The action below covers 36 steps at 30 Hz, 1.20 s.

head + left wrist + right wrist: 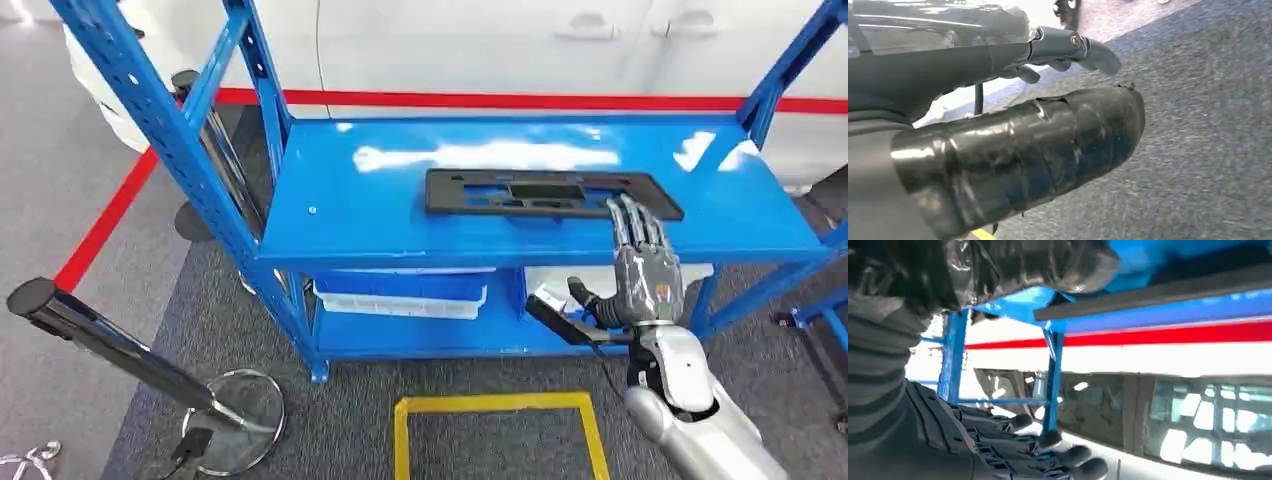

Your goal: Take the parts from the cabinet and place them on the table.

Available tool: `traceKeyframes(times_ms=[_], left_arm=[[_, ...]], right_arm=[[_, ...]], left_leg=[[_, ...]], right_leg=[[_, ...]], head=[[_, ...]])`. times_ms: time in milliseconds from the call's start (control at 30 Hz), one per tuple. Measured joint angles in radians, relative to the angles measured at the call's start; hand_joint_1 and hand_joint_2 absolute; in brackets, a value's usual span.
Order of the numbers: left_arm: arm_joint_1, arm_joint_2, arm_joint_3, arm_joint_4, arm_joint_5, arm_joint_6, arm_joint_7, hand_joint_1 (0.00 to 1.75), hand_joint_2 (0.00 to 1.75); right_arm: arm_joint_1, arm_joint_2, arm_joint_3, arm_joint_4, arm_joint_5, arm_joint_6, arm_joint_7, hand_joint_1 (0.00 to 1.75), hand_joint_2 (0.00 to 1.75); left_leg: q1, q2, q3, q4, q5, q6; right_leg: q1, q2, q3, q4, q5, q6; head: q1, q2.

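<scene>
Right hand point(640, 262), centre-right of frame, fingers stretched flat over the shelf edge, tips touching the black plate part point(552, 192); holding nothing. The part lies on the blue rack's top shelf point(330, 220), long axis left-right, just above the hand. Left hand point(1073, 50) hangs loosely open over grey carpet point(300, 420).

Head view: bright, even overhead light. White glare patches on the blue shelf top point(540, 215) behind the flat black part point(548, 192); shadows soft and short. Slight bending of straight posts toward the edges. Left wrist view: near thumb point(1018, 155) soft, glossy highlights; carpet point(1208, 150) blurred. Right wrist view: soft throughout, blown-out white at the left side, foreground dark.
</scene>
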Motion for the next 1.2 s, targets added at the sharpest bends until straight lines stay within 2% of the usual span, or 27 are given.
traceKeyframes(times_ms=[33,67,100,167,200,233,267,333,367,433,533,600,633,700,733,767,833,867,900,933,1000,1033,1067,1100,1133,1167,1200], left_arm=[[-0.002,-0.001,-0.001,0.000,-0.002,0.000,0.000,0.00,0.00],[-0.003,0.000,-0.001,0.000,-0.002,0.000,0.000,0.00,0.00],[-0.005,0.000,-0.001,0.000,-0.003,0.000,0.000,0.00,0.00],[-0.005,0.002,-0.002,0.000,-0.005,-0.001,0.000,0.00,0.00],[-0.003,0.002,-0.002,0.000,-0.007,-0.002,0.000,0.00,0.00],[-0.002,0.002,-0.002,0.000,-0.009,-0.004,0.000,0.00,0.00],[-0.002,0.002,-0.002,0.000,-0.012,-0.005,0.000,0.00,0.00],[-0.005,0.004,-0.008,0.000,-0.014,-0.005,0.000,0.00,0.00],[-0.006,0.004,-0.011,0.000,-0.015,-0.005,0.000,0.00,0.00],[-0.010,0.005,-0.016,0.000,-0.017,-0.006,0.000,0.00,0.00],[-0.012,0.003,-0.017,0.000,-0.017,-0.006,0.004,0.00,0.00],[-0.014,0.002,-0.018,0.000,-0.017,-0.006,0.006,0.00,0.00],[-0.016,0.002,-0.018,0.000,-0.016,-0.006,0.006,0.00,0.00],[-0.017,0.002,-0.018,0.000,-0.016,-0.005,0.006,0.00,0.00],[-0.017,0.002,-0.018,0.000,-0.016,-0.005,0.006,0.00,0.00],[-0.017,0.002,-0.018,0.000,-0.016,-0.005,0.006,0.00,0.00],[-0.017,0.002,-0.018,0.000,-0.016,-0.005,0.006,0.00,0.00],[-0.018,0.000,-0.018,0.000,-0.016,-0.006,0.006,0.00,0.00],[-0.019,-0.005,-0.018,0.000,-0.015,-0.006,0.008,0.00,0.00],[-0.021,-0.005,-0.018,0.000,-0.015,-0.006,0.008,0.00,0.00],[-0.021,-0.006,-0.018,0.000,-0.015,-0.006,0.008,0.00,0.00],[-0.021,-0.006,-0.018,0.001,-0.015,-0.006,0.009,0.00,0.00],[-0.022,-0.006,-0.018,0.000,-0.015,-0.006,0.009,0.00,0.00],[-0.022,-0.006,-0.018,0.000,-0.015,-0.006,0.009,0.00,0.00],[-0.023,-0.006,-0.018,0.000,-0.015,-0.006,0.009,0.00,0.00],[-0.023,-0.003,-0.018,0.000,-0.015,-0.006,0.009,0.00,0.00],[-0.023,-0.003,-0.018,0.000,-0.015,-0.006,0.009,0.00,0.00]], right_arm=[[-0.001,0.000,0.000,-0.001,0.000,0.001,0.000,0.00,1.75],[-0.001,0.003,-0.001,-0.003,-0.001,0.001,0.000,0.00,1.75],[-0.007,0.006,-0.001,-0.002,-0.001,0.002,-0.001,0.00,1.75],[-0.012,0.013,-0.001,0.000,-0.001,0.011,-0.001,0.00,1.75],[-0.012,0.018,0.001,0.003,-0.001,0.021,-0.003,0.00,1.75],[-0.012,0.025,0.002,0.008,0.000,0.027,-0.003,0.00,1.75],[-0.013,0.032,0.004,0.012,0.000,0.032,-0.003,0.00,1.75],[-0.022,0.053,0.007,0.024,0.002,0.041,-0.005,0.00,1.75],[-0.029,0.066,0.009,0.030,0.003,0.045,-0.006,0.00,1.75],[-0.044,0.084,0.012,0.046,0.006,0.053,-0.011,0.00,1.75],[-0.050,0.108,0.021,0.062,0.006,0.054,-0.015,0.00,1.75],[-0.056,0.119,0.026,0.071,0.006,0.054,-0.016,0.00,1.75],[-0.061,0.123,0.027,0.077,0.006,0.055,-0.018,0.00,1.75],[-0.061,0.132,0.034,0.090,0.006,0.058,-0.018,0.00,1.75],[-0.059,0.134,0.036,0.095,0.006,0.058,-0.018,0.00,1.75],[-0.059,0.139,0.039,0.101,0.006,0.058,-0.018,0.00,1.75],[-0.061,0.143,0.041,0.108,0.005,0.059,-0.018,0.00,1.75],[-0.064,0.147,0.042,0.112,0.005,0.063,-0.018,0.00,1.75],[-0.068,0.150,0.042,0.119,0.005,0.065,-0.019,0.00,1.75],[-0.071,0.155,0.043,0.123,0.004,0.069,-0.021,0.00,1.75],[-0.073,0.160,0.043,0.128,0.002,0.070,-0.021,0.00,1.75],[-0.073,0.161,0.043,0.130,0.002,0.070,-0.021,0.00,1.75],[-0.072,0.169,0.043,0.130,0.002,0.070,-0.021,0.00,1.75],[-0.075,0.170,0.043,0.133,0.002,0.070,-0.021,0.00,1.75],[-0.079,0.172,0.043,0.135,0.002,0.070,-0.021,0.00,1.75],[-0.081,0.176,0.046,0.138,0.002,0.071,-0.021,0.00,1.75],[-0.080,0.179,0.050,0.141,0.002,0.071,-0.021,0.00,1.75]], left_leg=[[-0.005,0.001,0.008,-0.004,-0.004,-0.006],[0.000,0.000,0.005,0.011,-0.016,-0.008],[0.000,0.000,-0.018,0.064,-0.041,-0.008],[0.001,-0.001,-0.106,0.216,-0.098,-0.012],[0.001,-0.001,-0.153,0.283,-0.109,-0.016],[0.001,-0.001,-0.180,0.306,-0.097,-0.019],[0.002,-0.001,-0.183,0.286,-0.063,-0.020],[0.004,0.000,-0.135,0.132,0.058,-0.019],[0.003,0.000,-0.113,0.058,0.090,-0.016],[-0.004,-0.002,-0.098,0.037,0.065,-0.007],[-0.001,-0.004,-0.098,0.032,0.069,0.007],[0.002,-0.004,-0.086,0.021,0.070,0.020],[0.002,-0.004,-0.084,0.021,0.068,0.023],[0.000,-0.005,-0.082,0.021,0.063,0.029],[0.000,-0.005,-0.080,0.021,0.061,0.030],[-0.001,-0.006,-0.075,0.021,0.057,0.029],[-0.002,-0.009,-0.060,0.021,0.048,0.027],[-0.003,-0.010,-0.049,0.021,0.041,0.025],[-0.002,-0.010,-0.048,0.019,0.038,0.021],[-0.004,-0.012,-0.049,0.019,0.037,0.016],[-0.001,-0.010,-0.051,0.016,0.036,0.005],[-0.001,-0.009,-0.047,0.010,0.036,0.000],[-0.004,-0.007,-0.043,0.013,0.024,-0.006],[-0.004,-0.007,-0.047,0.035,0.014,-0.011],[-0.002,-0.008,-0.070,0.081,-0.010,-0.012],[-0.002,-0.007,-0.123,0.175,-0.050,-0.017],[-0.001,-0.007,-0.167,0.247,-0.073,-0.021]], right_leg=[[-0.006,0.000,0.010,-0.014,0.000,-0.002],[-0.011,-0.001,0.026,-0.027,0.000,-0.006],[-0.012,-0.002,0.034,-0.032,-0.003,-0.015],[-0.011,-0.003,0.041,-0.032,-0.011,-0.024],[-0.010,-0.003,0.045,-0.031,-0.016,-0.025],[-0.010,-0.002,0.049,-0.030,-0.021,-0.025],[-0.010,0.000,0.055,-0.027,-0.027,-0.024],[-0.012,0.004,0.070,-0.016,-0.045,-0.017],[-0.012,0.004,0.073,-0.007,-0.056,-0.012],[-0.006,0.009,0.062,0.003,-0.061,-0.002],[-0.006,0.007,0.064,-0.005,-0.061,0.010],[-0.011,-0.002,0.045,0.042,-0.089,0.020],[-0.011,-0.002,0.013,0.104,-0.116,0.023],[-0.015,-0.002,-0.084,0.267,-0.169,0.029],[-0.016,-0.002,-0.111,0.300,-0.168,0.029],[-0.016,-0.002,-0.117,0.288,-0.136,0.028],[-0.014,-0.002,-0.066,0.156,-0.039,0.017],[-0.010,-0.002,-0.020,0.052,0.019,0.006],[-0.002,-0.002,-0.002,0.026,0.005,-0.003],[0.004,-0.004,0.003,0.007,0.009,-0.007],[0.006,-0.005,0.009,-0.002,-0.006,-0.015],[0.006,-0.003,0.011,-0.006,-0.006,-0.016],[-0.015,-0.007,0.034,-0.036,0.000,-0.018],[-0.010,-0.005,0.047,-0.050,0.001,-0.020],[-0.009,-0.008,0.052,-0.052,0.000,-0.027],[-0.009,-0.007,0.054,-0.052,-0.003,-0.029],[-0.009,-0.006,0.055,-0.051,-0.006,-0.030]], head=[[-0.003,0.000],[-0.002,0.000],[-0.004,0.000],[-0.005,0.000],[-0.004,0.000],[-0.005,0.000],[-0.005,0.000],[-0.005,0.000],[-0.005,0.000],[-0.005,0.000],[-0.004,0.000],[-0.001,0.000],[-0.002,0.000],[-0.002,0.000],[-0.002,0.000],[-0.002,0.000],[-0.002,0.000],[-0.002,0.000],[-0.004,0.000],[-0.004,0.000],[-0.001,0.000],[-0.001,0.000],[-0.002,0.000],[-0.001,0.000],[-0.005,0.000],[-0.004,0.000],[-0.004,0.000]])
